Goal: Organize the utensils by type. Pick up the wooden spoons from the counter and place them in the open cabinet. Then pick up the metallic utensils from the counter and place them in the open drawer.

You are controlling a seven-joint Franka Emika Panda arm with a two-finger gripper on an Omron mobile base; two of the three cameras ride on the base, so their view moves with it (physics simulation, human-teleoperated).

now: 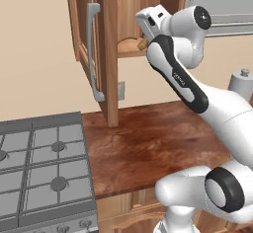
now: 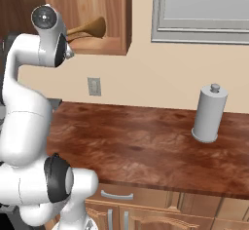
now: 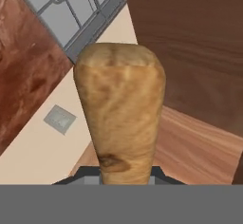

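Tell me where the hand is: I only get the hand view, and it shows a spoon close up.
Observer: The gripper, shut on the spoon, is up at the open cabinet.
Operator: Is the spoon inside?
Observer: Its bowl is within the compartment below the shelf. I cannot tell whether it rests on the wood.
Operator: Anything on the counter?
Observer: A grey paper-towel holder stands on the counter, to the arm's right.
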